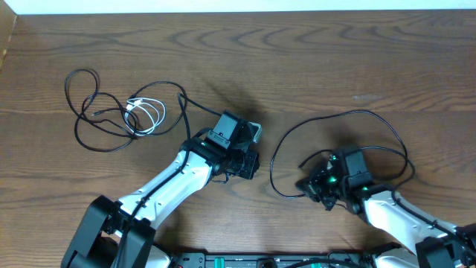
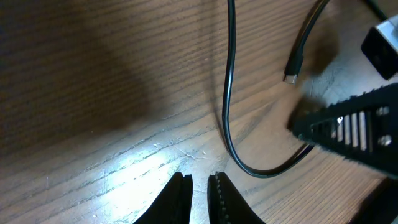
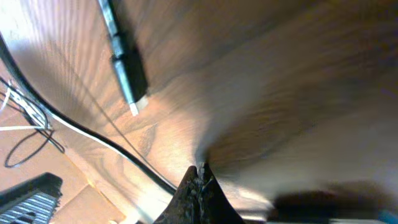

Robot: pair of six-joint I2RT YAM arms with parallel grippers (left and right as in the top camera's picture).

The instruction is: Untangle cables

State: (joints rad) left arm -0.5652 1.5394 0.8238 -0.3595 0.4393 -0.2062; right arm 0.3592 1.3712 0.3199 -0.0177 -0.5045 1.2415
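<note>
Left hand (image 2: 199,179) nearly clenched, empty, right hand (image 3: 200,170) clenched by black cable (image 2: 227,93)

We are seeing a wooden table (image 1: 335,59) with fine grain, faintly shining under the light; the black cable (image 2: 227,93) is looking smooth and slightly glossy, its plug (image 3: 129,74) tipped in bright metal.

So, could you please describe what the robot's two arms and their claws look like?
The left arm and right arm have white shells with black joints and black wires alongside. The left claw and right claw are black with slim dark fingers; a green light glows on the right one.
</note>
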